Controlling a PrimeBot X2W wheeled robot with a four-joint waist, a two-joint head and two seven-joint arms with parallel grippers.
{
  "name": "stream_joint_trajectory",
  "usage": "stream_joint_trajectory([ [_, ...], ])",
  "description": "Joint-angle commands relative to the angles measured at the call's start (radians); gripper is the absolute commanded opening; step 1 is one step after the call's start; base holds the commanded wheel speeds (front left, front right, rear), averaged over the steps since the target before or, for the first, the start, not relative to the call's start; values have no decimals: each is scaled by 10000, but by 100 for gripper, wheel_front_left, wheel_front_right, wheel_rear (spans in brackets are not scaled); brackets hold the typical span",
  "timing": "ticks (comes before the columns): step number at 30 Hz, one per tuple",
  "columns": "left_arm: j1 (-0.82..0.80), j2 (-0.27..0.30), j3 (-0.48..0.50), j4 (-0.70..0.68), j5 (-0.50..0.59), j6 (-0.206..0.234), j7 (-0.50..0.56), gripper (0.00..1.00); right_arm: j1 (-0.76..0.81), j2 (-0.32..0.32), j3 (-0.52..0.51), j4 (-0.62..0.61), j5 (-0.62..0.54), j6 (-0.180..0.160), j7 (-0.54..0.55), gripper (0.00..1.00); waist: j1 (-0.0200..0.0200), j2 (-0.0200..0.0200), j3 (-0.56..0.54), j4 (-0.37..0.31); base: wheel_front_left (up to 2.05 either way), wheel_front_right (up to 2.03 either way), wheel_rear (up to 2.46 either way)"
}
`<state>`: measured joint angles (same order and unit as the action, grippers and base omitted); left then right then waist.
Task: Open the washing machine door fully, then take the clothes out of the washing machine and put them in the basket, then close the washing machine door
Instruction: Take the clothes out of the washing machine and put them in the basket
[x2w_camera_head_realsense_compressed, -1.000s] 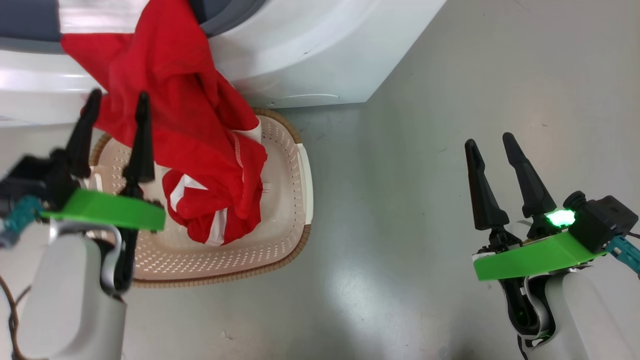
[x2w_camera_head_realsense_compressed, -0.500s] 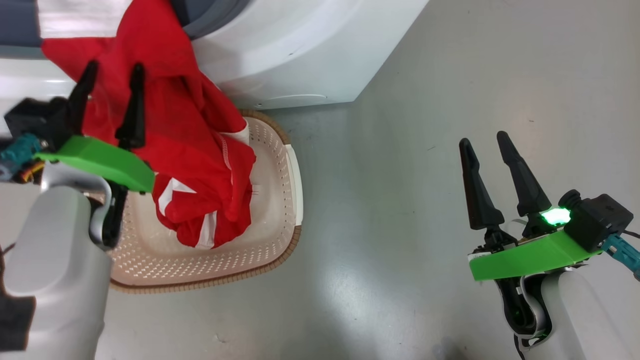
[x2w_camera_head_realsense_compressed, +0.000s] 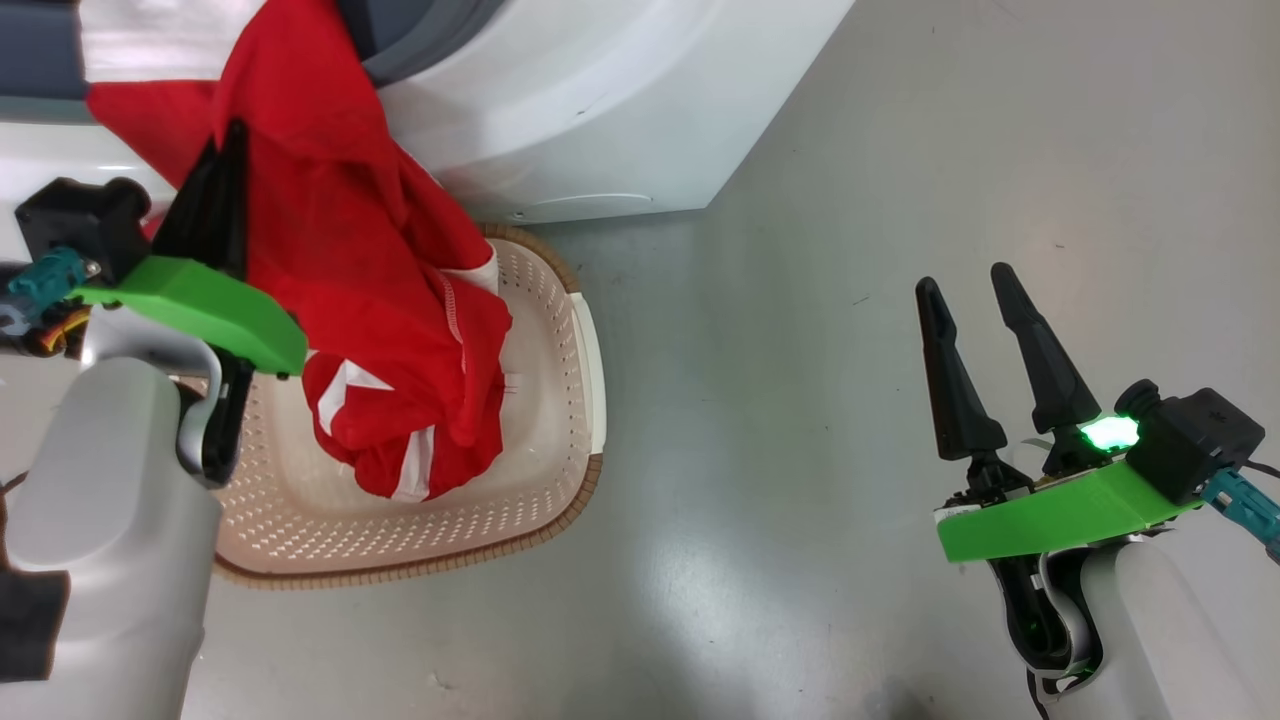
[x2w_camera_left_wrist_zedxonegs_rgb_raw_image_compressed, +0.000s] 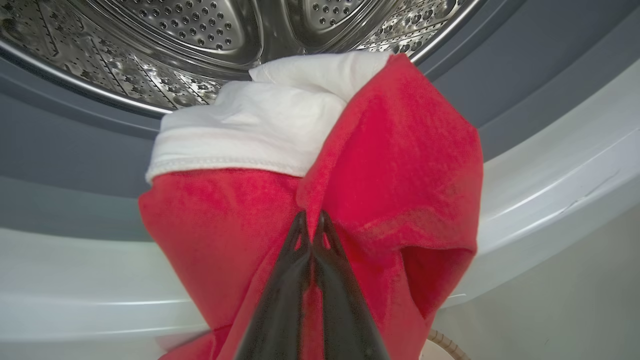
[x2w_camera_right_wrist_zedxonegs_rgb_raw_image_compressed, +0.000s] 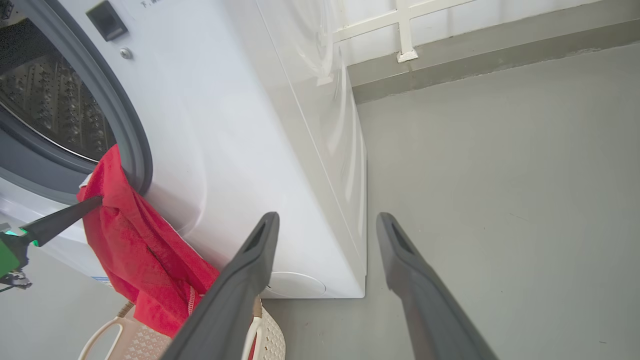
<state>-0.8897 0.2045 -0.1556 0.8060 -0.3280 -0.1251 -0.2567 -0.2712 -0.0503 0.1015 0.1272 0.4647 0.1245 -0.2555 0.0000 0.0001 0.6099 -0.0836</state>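
We see the left claw (x2w_camera_left_wrist_zedxonegs_rgb_raw_image_compressed: 310, 220), wide a second ago, now pinched shut on the clothes (x2w_camera_head_realsense_compressed: 380, 260), which hang out of the washing machine (x2w_camera_head_realsense_compressed: 600, 110) down into the basket (x2w_camera_head_realsense_compressed: 540, 480). Right claw (x2w_camera_head_realsense_compressed: 962, 280) is wide and empty. We judge the pull-out comes next.

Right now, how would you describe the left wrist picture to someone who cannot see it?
The left gripper, two dark fingers pressed together, pinches a fold of the red and white clothes hanging out over the grey gasket of the washing machine. Above them gleams the perforated steel drum.
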Motion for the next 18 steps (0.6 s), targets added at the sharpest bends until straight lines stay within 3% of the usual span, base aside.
stream_joint_trajectory([
  [1,92,474,226,-262,4,-56,-51,0,105,1,189,-243,-15,62,-63,100,0,-1,-4,15,0,0,0],
  [18,2541,-137,565,-997,317,-56,-51,0,146,1,100,-257,-47,62,-63,100,0,-1,-53,250,0,0,0],
])
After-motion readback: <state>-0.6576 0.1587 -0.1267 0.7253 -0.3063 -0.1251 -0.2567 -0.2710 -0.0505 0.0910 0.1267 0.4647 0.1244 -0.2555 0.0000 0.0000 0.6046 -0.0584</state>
